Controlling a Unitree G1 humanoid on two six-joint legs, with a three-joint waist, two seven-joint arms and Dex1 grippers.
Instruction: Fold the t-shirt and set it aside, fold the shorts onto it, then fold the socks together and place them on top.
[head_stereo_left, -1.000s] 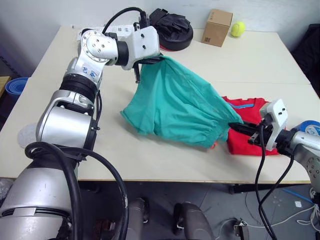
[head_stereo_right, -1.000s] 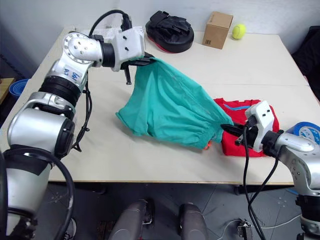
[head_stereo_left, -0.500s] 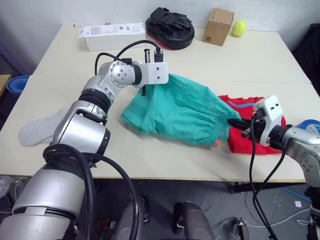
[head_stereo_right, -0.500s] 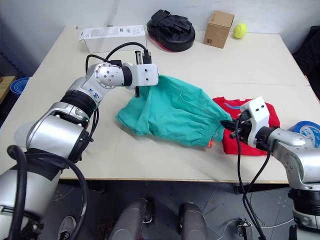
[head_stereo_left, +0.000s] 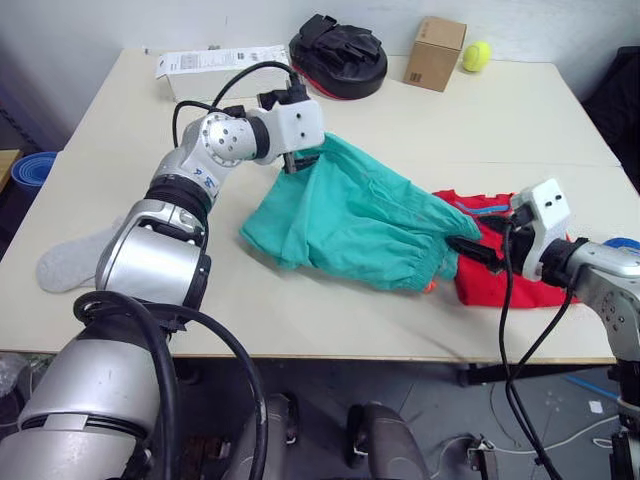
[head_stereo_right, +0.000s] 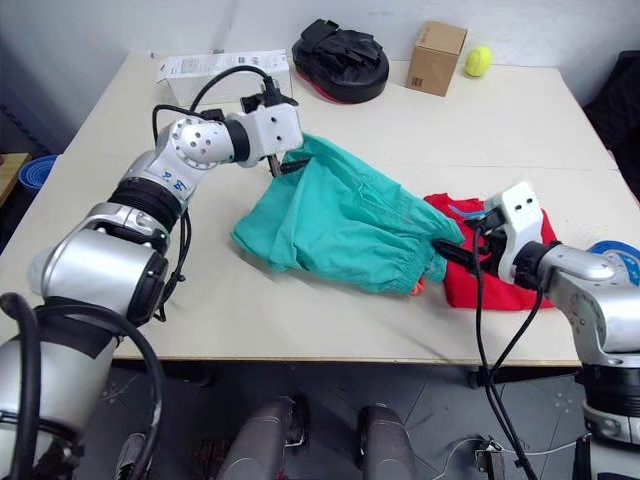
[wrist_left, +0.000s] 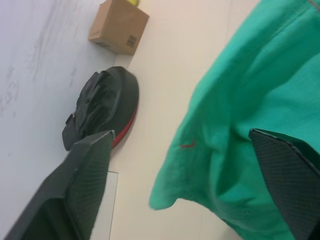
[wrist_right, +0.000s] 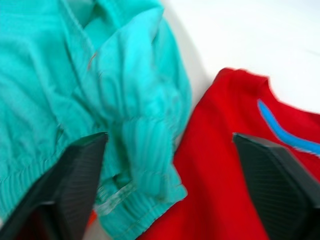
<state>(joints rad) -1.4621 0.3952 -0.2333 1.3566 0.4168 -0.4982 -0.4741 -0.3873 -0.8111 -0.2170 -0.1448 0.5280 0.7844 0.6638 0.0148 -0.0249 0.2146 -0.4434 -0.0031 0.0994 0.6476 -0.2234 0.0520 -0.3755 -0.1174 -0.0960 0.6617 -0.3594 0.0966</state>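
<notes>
The teal shorts (head_stereo_left: 350, 220) lie spread on the table, their gathered waist end overlapping the left edge of the folded red t-shirt (head_stereo_left: 505, 285). My left gripper (head_stereo_left: 300, 160) stands open at the shorts' far corner, and the left wrist view has teal cloth (wrist_left: 240, 115) between its wide-apart fingers. At the waistband my right gripper (head_stereo_left: 470, 250) is open too. The right wrist view shows the waistband (wrist_right: 145, 165) and red shirt (wrist_right: 225, 165) between its fingers. One light grey sock (head_stereo_left: 75, 258) lies at the table's left, beside my left arm.
Along the table's far edge sit a white box (head_stereo_left: 220, 62), a black and red pad (head_stereo_left: 338, 52), a cardboard box (head_stereo_left: 433, 54) and a yellow-green ball (head_stereo_left: 475, 57). A blue roll (head_stereo_left: 622, 246) sits at the right edge, by my right arm.
Both grippers were shut on the shorts and are now open. The left arm lowered the raised corner, and the shorts now lie flatter on the table.
</notes>
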